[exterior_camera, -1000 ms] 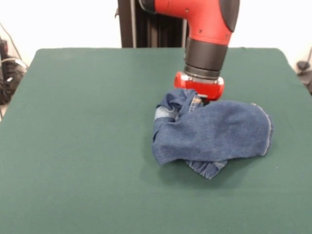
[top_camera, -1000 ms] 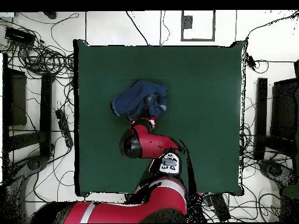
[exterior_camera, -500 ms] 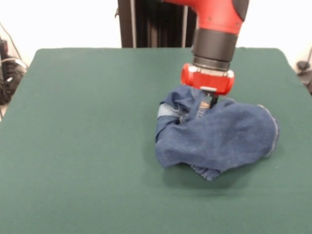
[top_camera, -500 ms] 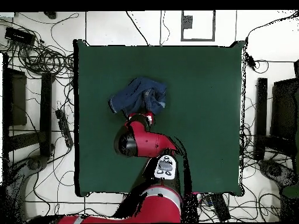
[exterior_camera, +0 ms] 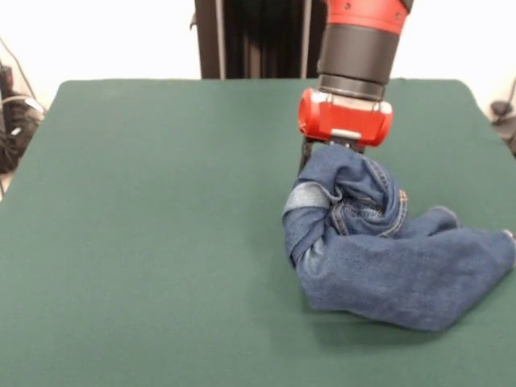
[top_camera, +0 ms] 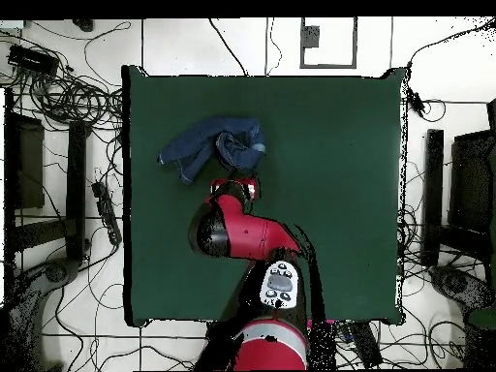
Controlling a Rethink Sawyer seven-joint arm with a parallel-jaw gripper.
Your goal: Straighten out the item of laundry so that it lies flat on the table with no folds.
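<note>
the gripper sits under a red collar at the end of the black and red arm, and its tips are buried in the top of the bunched denim, so whether the jaws are open or closed on the cloth cannot be told. a dark finger edge shows just left of the fabric, below the red collar, in the front view.

the jeans are a small pair in blue denim, crumpled rather than flat. in the front view the highest part of the heap rises right up to the gripper, with the cloth twisted into a knot of folds there; a pale faded band wraps the left side of that knot, and orange stitching shows along a seam in its middle. from the knot a broader, smoother stretch of denim runs down and out to the right, lying on the table and reaching close to the picture's right edge.

in the overhead view the jeans lie in the upper left part of the table, just above the gripper, stretched toward the table's left edge.

the table is covered in dark green cloth and is much larger than the jeans.
</note>
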